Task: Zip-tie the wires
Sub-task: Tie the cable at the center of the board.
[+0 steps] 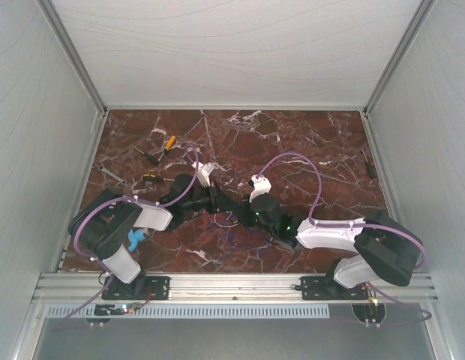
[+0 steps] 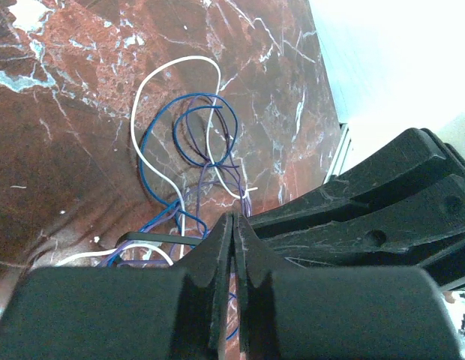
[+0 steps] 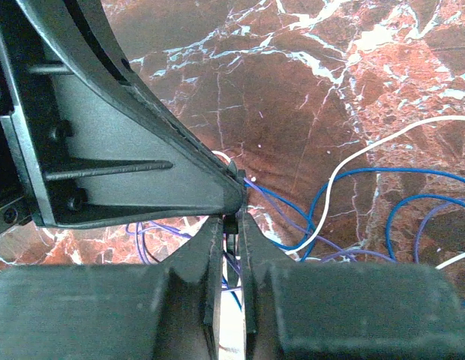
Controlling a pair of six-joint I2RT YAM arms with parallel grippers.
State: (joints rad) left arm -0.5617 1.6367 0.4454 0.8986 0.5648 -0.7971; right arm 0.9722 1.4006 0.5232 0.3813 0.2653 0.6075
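The wires [image 2: 189, 142] are thin blue, white and purple loops lying on the red marble table; they also show in the right wrist view [image 3: 352, 195] and faintly in the top view [image 1: 226, 220]. The zip tie [image 2: 159, 238] is a thin black strip running under the wires to my left gripper [image 2: 234, 219], whose jaws are closed on it. My right gripper [image 3: 232, 219] meets the left one tip to tip and is shut on a small black piece of the zip tie [image 3: 231, 225]. Both grippers, left [image 1: 217, 201] and right [image 1: 247, 212], sit over the bundle at the table's middle.
An orange-handled screwdriver [image 1: 169, 142], a yellow-and-black tool [image 1: 151, 178] and a grey tool [image 1: 111, 174] lie at the back left. A dark tool [image 1: 370, 165] lies by the right wall. Enclosure walls close in the table [image 1: 292, 142] on three sides.
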